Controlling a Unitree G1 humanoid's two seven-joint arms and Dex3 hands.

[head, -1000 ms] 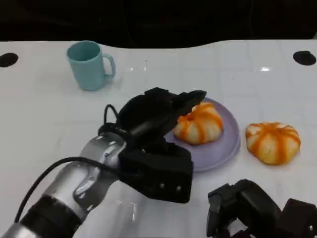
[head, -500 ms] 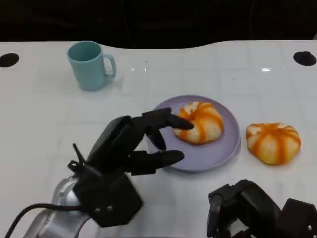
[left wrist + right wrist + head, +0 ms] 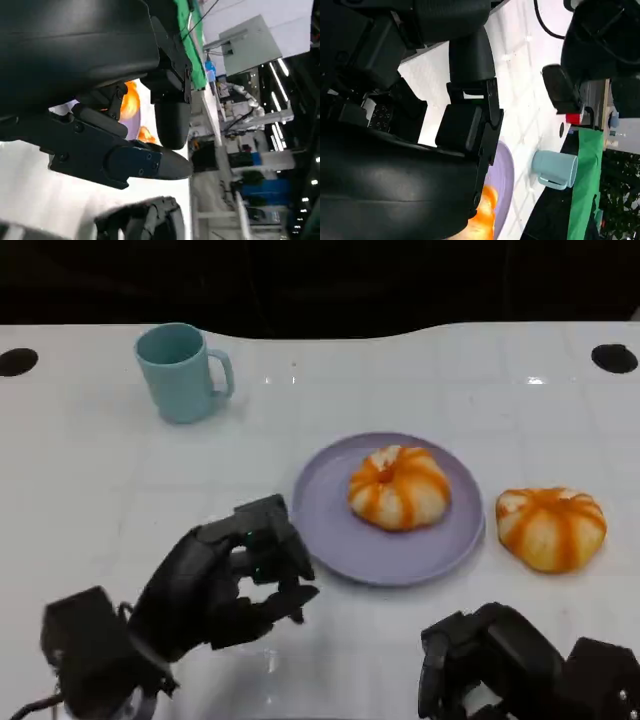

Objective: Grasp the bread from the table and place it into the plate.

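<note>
The left hand (image 3: 225, 580) hovers well above the table (image 3: 90, 490) just short of the plate's near-left rim, fingers loosely curled and apart with nothing between them, so it reads as released. The right hand (image 3: 500, 665) sits at the near edge below the plate; its fingers look folded in on nothing, though it is cropped and dark enough that this is only likely. One orange-striped bread (image 3: 400, 487) lies on the lilac plate (image 3: 340, 530), right of centre, which fits a piece set down there and let go. It rests flat side down, domed top up; it is near round, so no real long axis, its stripes running from the crown out to the edge. A second bread (image 3: 552, 527) of the same kind lies on the bare table just beside the plate's right rim, apart from it, also dome up. It sits nearer the right hand, the likelier one to take it. A pale blue mug (image 3: 182, 371) stands upright well back on the left, handle toward the plate.
</note>
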